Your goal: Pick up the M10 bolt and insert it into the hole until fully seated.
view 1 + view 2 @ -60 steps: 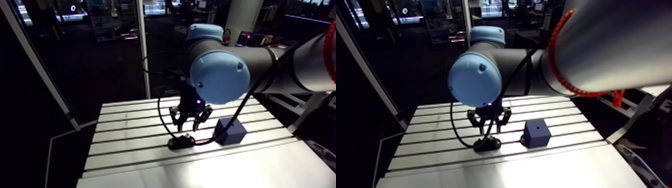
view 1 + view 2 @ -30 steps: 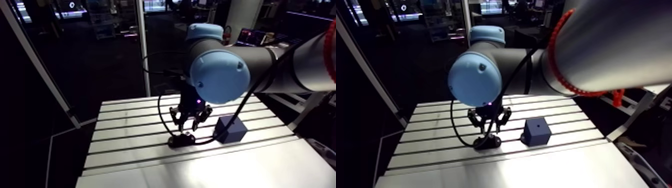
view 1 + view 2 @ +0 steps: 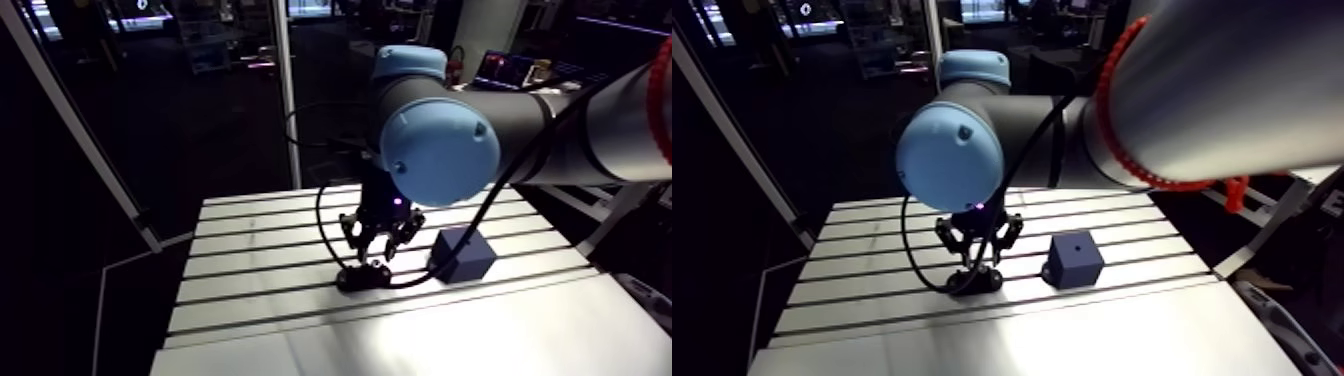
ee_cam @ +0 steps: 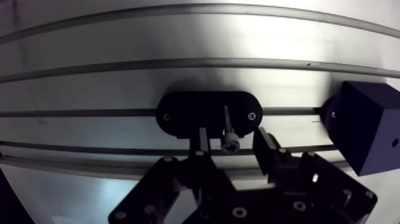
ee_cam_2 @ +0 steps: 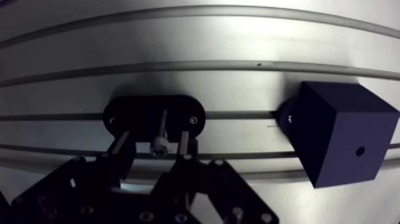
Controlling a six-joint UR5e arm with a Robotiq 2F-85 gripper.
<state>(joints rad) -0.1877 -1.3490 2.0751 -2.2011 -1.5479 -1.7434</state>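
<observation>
The slim silvery socket-head bolt stands upright in a black oval holder on the slotted aluminium surface, its round head between the spread jaws, untouched, with a dark-blue holed cube off to one side.

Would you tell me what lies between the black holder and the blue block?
Only bare slotted table separates holder and block, as the wrist view shows.
</observation>
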